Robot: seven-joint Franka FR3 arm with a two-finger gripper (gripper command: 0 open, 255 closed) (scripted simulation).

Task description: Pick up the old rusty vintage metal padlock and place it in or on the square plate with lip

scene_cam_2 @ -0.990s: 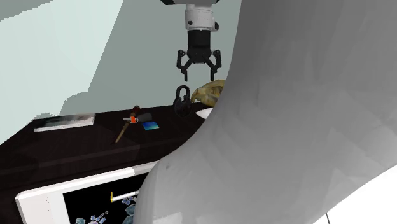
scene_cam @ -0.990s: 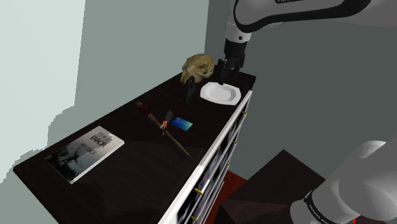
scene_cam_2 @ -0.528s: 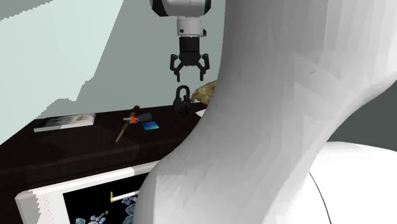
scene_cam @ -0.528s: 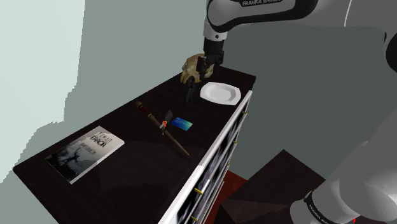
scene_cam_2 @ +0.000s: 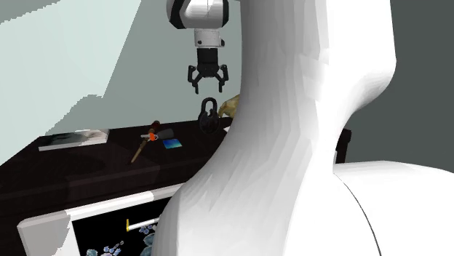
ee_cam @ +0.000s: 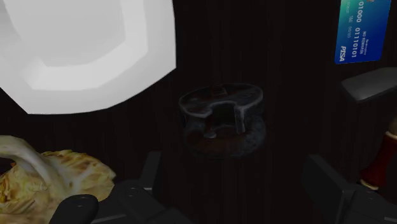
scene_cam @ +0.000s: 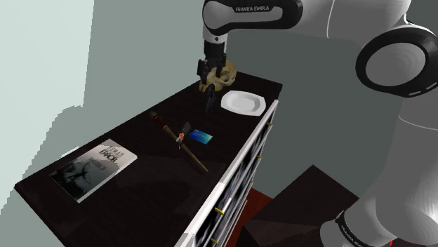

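the dark worktop (scene_cam: 140, 189) carries one of each thing: one book, one plate, one skull, one long-handled tool, one card, one padlock. the book (scene_cam: 93, 168) lies flat, well apart from the padlock (scene_cam_2: 208, 116), at the far end of the worktop. the long-handled tool (scene_cam: 179, 140) lies between the book and the padlock. the white plate (ee_cam: 83, 51) sits just beside the padlock, and the yellowish skull (ee_cam: 57, 172) crowds it too. my hand (scene_cam_2: 207, 86) hangs above the padlock, released and empty, fingers apart. the padlock stands shackle up, dark and worn, not yet gripped. the small blue card (ee_cam: 362, 32) lies near the padlock on the tool's side.

my worry is the tight spot. coming down, one finger could catch the skull or the plate's rim. a nudge might also tip the upright padlock, and i judge its rounded body could slip out of an off-centre pinch.
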